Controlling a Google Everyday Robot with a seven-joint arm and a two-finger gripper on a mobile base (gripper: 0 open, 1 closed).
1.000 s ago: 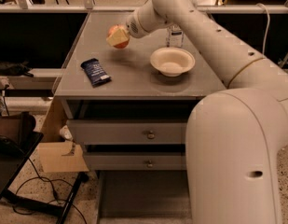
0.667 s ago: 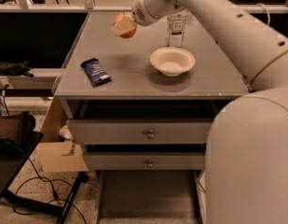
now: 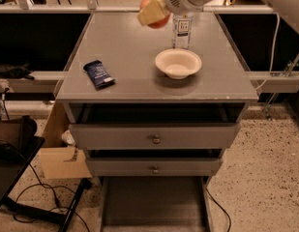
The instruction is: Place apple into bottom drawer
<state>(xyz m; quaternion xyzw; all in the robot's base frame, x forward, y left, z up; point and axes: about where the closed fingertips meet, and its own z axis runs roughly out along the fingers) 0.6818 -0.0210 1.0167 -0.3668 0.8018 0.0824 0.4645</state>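
My gripper (image 3: 151, 12) is raised above the back of the grey cabinet top (image 3: 129, 57), shut on the red-orange apple (image 3: 156, 13), which shows between its yellowish fingers (image 3: 148, 14). The arm reaches in from the upper right. The bottom drawer (image 3: 154, 204) is pulled out at the foot of the cabinet, a wide shallow grey tray with nothing in it, far below the gripper.
A white bowl (image 3: 178, 63) and a clear bottle (image 3: 182, 29) stand on the top at the right. A dark blue packet (image 3: 98, 74) lies at the left. Two upper drawers with knobs (image 3: 156, 139) are slightly open. A cardboard box (image 3: 62, 151) and a black chair (image 3: 13, 163) stand at the left.
The arm has lifted and swung up and right, carrying the apple higher above the cabinet top. Much of the arm has left the view.
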